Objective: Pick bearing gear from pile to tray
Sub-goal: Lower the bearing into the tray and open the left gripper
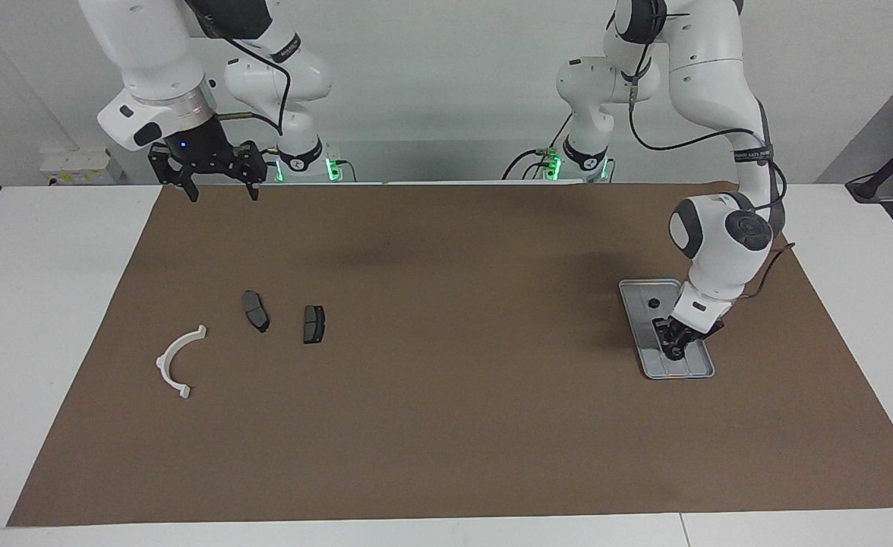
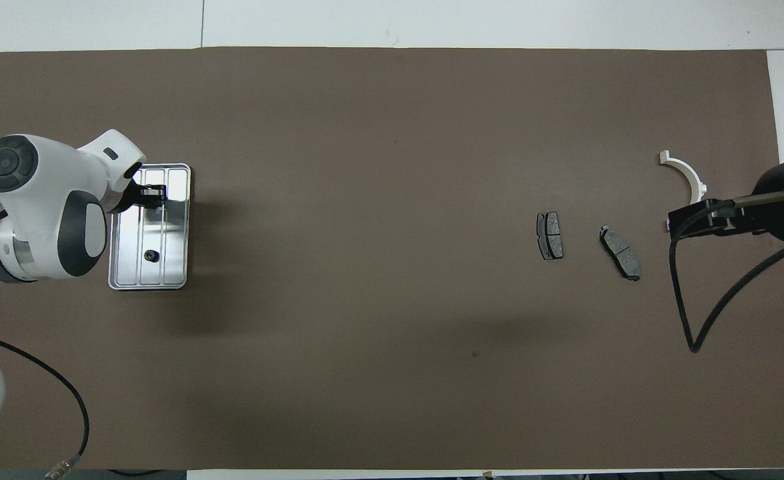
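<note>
Left gripper low inside ridged silver-grey metal tray, grip unreadable; risks nudging tray; right gripper open, empty, waiting.

- White table, covered by a brown mat.
- On the mat: silver metal tray at the left arm's end; two dark brake pads and a white half-ring toward the right arm's end.
</note>
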Tool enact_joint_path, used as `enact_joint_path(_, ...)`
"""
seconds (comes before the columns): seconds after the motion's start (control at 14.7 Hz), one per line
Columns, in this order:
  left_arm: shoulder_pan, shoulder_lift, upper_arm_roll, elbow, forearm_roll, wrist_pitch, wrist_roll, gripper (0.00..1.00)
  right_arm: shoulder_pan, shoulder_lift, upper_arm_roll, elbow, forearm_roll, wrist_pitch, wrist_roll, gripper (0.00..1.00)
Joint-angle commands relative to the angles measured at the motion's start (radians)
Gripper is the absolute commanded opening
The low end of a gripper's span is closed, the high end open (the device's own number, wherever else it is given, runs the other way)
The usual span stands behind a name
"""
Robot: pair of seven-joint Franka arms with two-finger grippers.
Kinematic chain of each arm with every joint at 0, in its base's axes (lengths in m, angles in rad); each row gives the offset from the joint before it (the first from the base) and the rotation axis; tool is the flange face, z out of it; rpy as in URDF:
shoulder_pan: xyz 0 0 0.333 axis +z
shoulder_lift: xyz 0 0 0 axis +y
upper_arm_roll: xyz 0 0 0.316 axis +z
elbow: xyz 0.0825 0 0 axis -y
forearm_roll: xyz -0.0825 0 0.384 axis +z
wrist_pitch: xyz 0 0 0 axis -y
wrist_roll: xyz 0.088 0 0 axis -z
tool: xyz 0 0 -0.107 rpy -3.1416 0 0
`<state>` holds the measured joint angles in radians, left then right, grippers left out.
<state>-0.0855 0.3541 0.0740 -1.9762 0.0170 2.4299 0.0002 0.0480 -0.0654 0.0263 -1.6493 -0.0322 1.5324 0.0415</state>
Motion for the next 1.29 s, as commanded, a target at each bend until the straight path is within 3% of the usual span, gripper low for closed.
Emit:
enact_joint_path(0.0, -0.039, 0.002, 0.004, -0.069, -0.008, 0.024, -0.031, 0.00, -0.008, 0.002, -0.003, -0.007, 0.031, 0.014, -0.019, 1.00)
enact_joint_path(0.2, -0.037, 0.002, 0.004, -0.069, -0.008, 0.026, -0.031, 0.03, -0.010, 0.001, -0.003, -0.009, 0.031, 0.006, -0.020, 1.00)
enact_joint_path(0.27, -0.037, 0.002, 0.004, -0.069, -0.008, 0.026, -0.029, 0.09, -0.011, 0.001, -0.003, -0.007, 0.031, 0.006, -0.020, 1.00)
enact_joint_path(0.47, -0.037, 0.002, 0.004, -0.069, -0.008, 0.028, -0.028, 0.49, -0.010, 0.001, -0.003, -0.007, 0.031, 0.006, -0.020, 1.00)
enact_joint_path(0.54, -0.037, 0.002, 0.004, -0.069, -0.008, 0.028, -0.028, 0.70, -0.011, 0.001, -0.005, -0.007, 0.031, 0.006, -0.020, 1.00)
enact_joint_path(0.81, -0.036, 0.002, 0.004, -0.069, -0.008, 0.023, -0.026, 1.00, -0.011, 0.001, -0.005, -0.009, 0.031, 0.008, -0.020, 1.00)
enact_joint_path(1.22, -0.030, 0.000, 0.004, -0.047, -0.008, -0.006, -0.020, 1.00, -0.010, 0.001, -0.003, -0.009, 0.031, 0.011, -0.020, 1.00)
